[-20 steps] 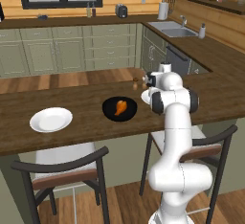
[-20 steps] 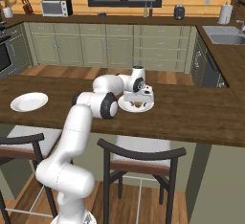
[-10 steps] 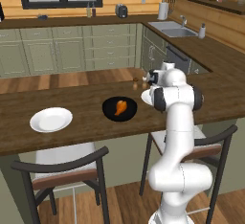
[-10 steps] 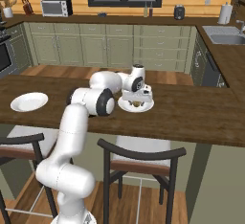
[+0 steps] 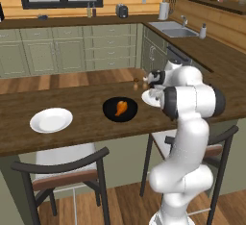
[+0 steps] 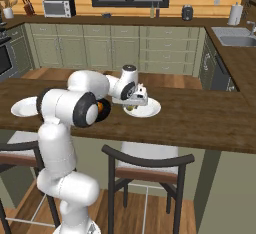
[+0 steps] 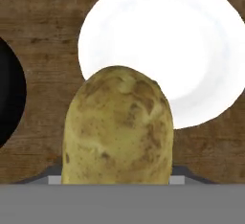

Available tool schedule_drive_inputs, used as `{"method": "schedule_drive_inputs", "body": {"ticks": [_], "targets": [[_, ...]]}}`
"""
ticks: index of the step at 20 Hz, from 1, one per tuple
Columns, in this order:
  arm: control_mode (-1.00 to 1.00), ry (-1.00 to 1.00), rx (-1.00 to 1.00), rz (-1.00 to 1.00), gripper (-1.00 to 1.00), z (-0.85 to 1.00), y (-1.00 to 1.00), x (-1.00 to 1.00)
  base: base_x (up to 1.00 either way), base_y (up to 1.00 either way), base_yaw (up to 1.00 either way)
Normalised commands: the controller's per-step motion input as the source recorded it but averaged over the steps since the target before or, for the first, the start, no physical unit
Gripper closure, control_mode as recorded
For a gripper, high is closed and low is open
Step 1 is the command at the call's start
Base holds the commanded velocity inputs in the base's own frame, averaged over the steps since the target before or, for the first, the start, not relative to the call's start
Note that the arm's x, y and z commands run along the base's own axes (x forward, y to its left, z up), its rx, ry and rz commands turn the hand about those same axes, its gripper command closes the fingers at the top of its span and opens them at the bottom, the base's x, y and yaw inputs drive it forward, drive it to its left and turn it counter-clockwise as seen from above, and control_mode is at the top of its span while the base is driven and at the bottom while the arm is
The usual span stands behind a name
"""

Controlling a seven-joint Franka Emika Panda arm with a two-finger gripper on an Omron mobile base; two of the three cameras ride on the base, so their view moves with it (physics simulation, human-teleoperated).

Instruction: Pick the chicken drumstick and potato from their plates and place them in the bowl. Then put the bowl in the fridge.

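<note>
My gripper (image 6: 133,103) hangs just above the right white plate (image 6: 150,109) and is shut on the potato (image 7: 117,127), a tan, speckled lump that hides the fingertips in the hand view. Below it that plate (image 7: 162,41) is bare. The black bowl (image 5: 108,108) stands just left of this plate on the counter, with the orange chicken drumstick (image 5: 121,107) lying inside it. The bowl's rim (image 7: 9,98) shows at the left edge of the hand view. A second white plate (image 5: 51,119) sits bare further left. The fridge is out of view.
The wooden counter (image 5: 86,128) runs across in front of me, with two chairs (image 5: 67,171) tucked under its near edge. My own elbow (image 6: 75,105) leans over the counter beside the bowl. Cabinets, a sink (image 5: 175,29) and a microwave (image 6: 56,8) line the far walls.
The jaws have closed in a little around the potato. The arm's elbow has swung a good way, and the gripper has moved left with the potato; bowl, drumstick and plates stay put.
</note>
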Motion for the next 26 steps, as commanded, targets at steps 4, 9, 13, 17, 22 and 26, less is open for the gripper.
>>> {"method": "schedule_drive_inputs", "body": {"ticks": [4,9,13,17,22,26], "targets": [[-1.0,-0.09,0.0,0.04,1.0,0.59,0.8,-0.99,0.0,0.0,0.0],[-1.0,0.08,0.0,0.01,1.0,0.62,0.99,-0.23,0.0,0.0,0.0],[-1.0,0.2,0.01,0.0,1.0,0.25,0.86,0.06,0.0,0.0,0.0],[-1.0,0.24,0.03,0.0,1.0,0.0,0.44,0.77,0.0,0.0,0.0],[-1.0,0.06,0.04,0.02,1.0,-0.5,0.4,0.6,0.0,0.0,0.0],[-1.0,-0.07,0.0,0.02,1.0,-0.54,0.49,0.18,0.0,0.0,0.0]]}}
